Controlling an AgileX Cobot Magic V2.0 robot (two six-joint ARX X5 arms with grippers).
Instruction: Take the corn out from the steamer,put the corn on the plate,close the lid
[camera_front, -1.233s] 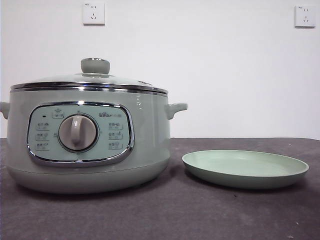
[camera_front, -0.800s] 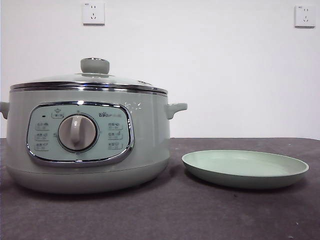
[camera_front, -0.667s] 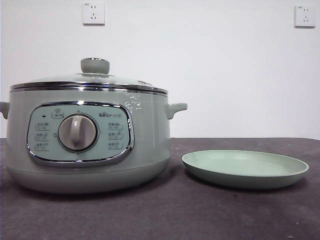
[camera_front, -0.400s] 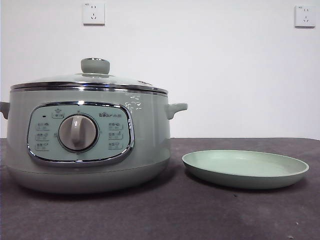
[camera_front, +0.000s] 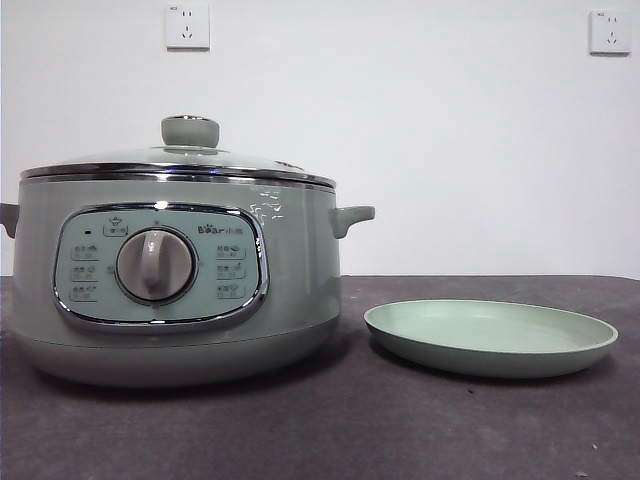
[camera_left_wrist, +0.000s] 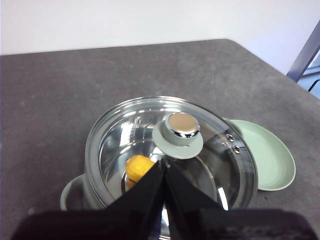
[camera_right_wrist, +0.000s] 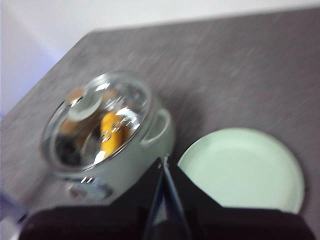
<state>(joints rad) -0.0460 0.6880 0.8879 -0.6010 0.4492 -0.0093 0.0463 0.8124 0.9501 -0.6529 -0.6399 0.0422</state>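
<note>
White wall with two sockets (camera_front: 187, 27) stands behind your grey desk (camera_front: 320, 430). On the desk sits the steamer (camera_front: 170, 270), with the lid (camera_left_wrist: 172, 150) shut on top of it. Look through the glass and you see the corn (camera_left_wrist: 138, 167) lying inside the pot. Your plate (camera_front: 490, 338) waits just beside the steamer, with nothing on it.

Both arms hang high above the desk. Your left gripper (camera_left_wrist: 163, 172) is short of the steamer, pointing toward the lid. Its jaws are pressed together and hold nothing. Your right gripper (camera_right_wrist: 164, 170) is short of the steamer and plate, pointing toward them. Its jaws are pressed together too, and hold nothing. That picture is blurry.

I think the lid must come off first. Glass is heavy, hard and slippery, and it can break. Grab it by the knob. The corn looks small, light and round, so it may roll. Pinch it across its middle.
</note>
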